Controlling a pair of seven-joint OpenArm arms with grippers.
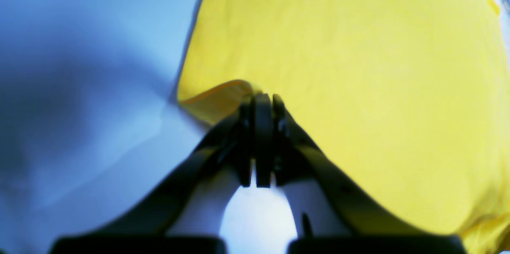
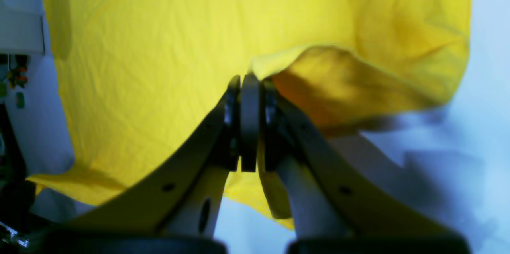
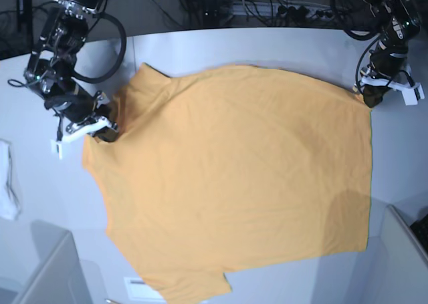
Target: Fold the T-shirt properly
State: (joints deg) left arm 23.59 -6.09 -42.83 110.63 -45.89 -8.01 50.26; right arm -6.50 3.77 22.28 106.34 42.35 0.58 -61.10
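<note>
The large yellow-orange cotton T-shirt [image 3: 234, 177] lay spread over the middle of the pale desk [image 3: 267, 43]. Left end effector [image 1: 261, 104] and right end effector [image 2: 249, 83] each pinched its edge; both should lift evenly, keeping the cloth taut.

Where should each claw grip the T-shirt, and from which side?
Probably at opposite far edges of the T-shirt, approaching from outside: the left claw pinches a corner, and the right claw pinches a raised fold, likely because thin fabric lifts there.

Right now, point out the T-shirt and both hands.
T-shirt [image 3: 234, 184], base view, middle of the cloth.
Left hand [image 1: 263, 104], left wrist view, fingertips on the hem.
Right hand [image 2: 250, 83], right wrist view, fingertips pinching cloth.
</note>
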